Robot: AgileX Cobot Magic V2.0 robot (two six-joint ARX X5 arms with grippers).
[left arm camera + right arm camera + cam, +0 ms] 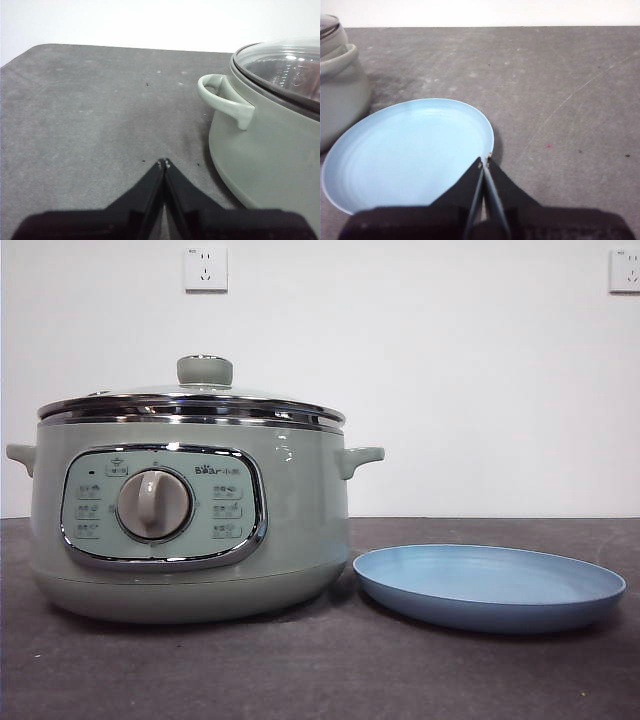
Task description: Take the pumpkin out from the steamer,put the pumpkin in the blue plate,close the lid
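The sage-green steamer (pixel 190 510) stands at the left of the front view with its glass lid (pixel 200 395) closed on it. It also shows in the left wrist view (pixel 270 150), lid (pixel 285 65) on. The pumpkin is hidden. The blue plate (pixel 490 585) lies empty on the table right of the steamer, and shows in the right wrist view (pixel 405 155). My left gripper (pixel 163 162) is shut and empty, beside the steamer's side handle (pixel 225 100). My right gripper (pixel 485 160) is shut and empty at the plate's edge.
The dark grey table mat (pixel 320 670) carries the steamer and plate. A white wall with two sockets (pixel 205 268) stands behind. Neither arm shows in the front view.
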